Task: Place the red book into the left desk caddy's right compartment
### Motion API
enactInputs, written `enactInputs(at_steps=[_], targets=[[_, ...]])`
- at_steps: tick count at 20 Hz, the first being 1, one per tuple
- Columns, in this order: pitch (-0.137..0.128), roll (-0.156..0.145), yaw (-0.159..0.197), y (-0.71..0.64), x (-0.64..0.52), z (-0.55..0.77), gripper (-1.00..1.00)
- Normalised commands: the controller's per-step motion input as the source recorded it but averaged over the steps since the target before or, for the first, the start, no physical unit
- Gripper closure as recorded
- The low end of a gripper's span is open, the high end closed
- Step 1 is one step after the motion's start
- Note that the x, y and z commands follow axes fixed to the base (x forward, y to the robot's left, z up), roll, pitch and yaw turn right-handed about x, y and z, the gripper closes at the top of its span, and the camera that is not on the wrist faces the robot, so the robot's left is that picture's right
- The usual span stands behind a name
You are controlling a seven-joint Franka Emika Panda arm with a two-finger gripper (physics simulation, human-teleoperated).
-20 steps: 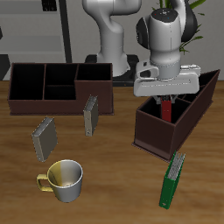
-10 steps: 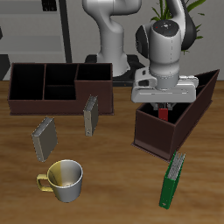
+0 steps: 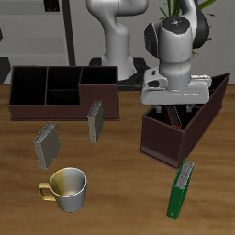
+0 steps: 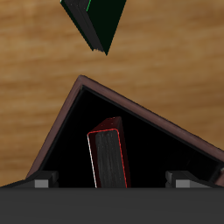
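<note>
The red book (image 4: 108,159) stands tilted inside the right compartment of the right desk caddy (image 4: 149,115), resting on the compartment floor. In the exterior view only a sliver of the red book (image 3: 173,116) shows below the hand, inside the diagonal dark brown caddy (image 3: 170,142). My gripper (image 3: 174,106) hovers just above that compartment. In the wrist view the gripper (image 4: 109,182) has its fingertips (image 4: 39,183) spread wide on either side of the book, apart from it. The gripper is open and empty.
A green book (image 3: 182,188) lies near the front edge, just outside the caddy's corner; it also shows in the wrist view (image 4: 101,19). A second brown caddy (image 3: 64,92) stands farther back. Two grey books (image 3: 46,144) (image 3: 94,121) and a mug (image 3: 66,188) stand nearby.
The gripper has opened and let go of the red book, then risen a little. The book now leans free in the compartment.
</note>
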Motion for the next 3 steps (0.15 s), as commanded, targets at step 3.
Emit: enactInputs(at_steps=[3], targets=[[-0.021, 0.022, 0.031, 0.10, -0.11, 0.11, -1.00]])
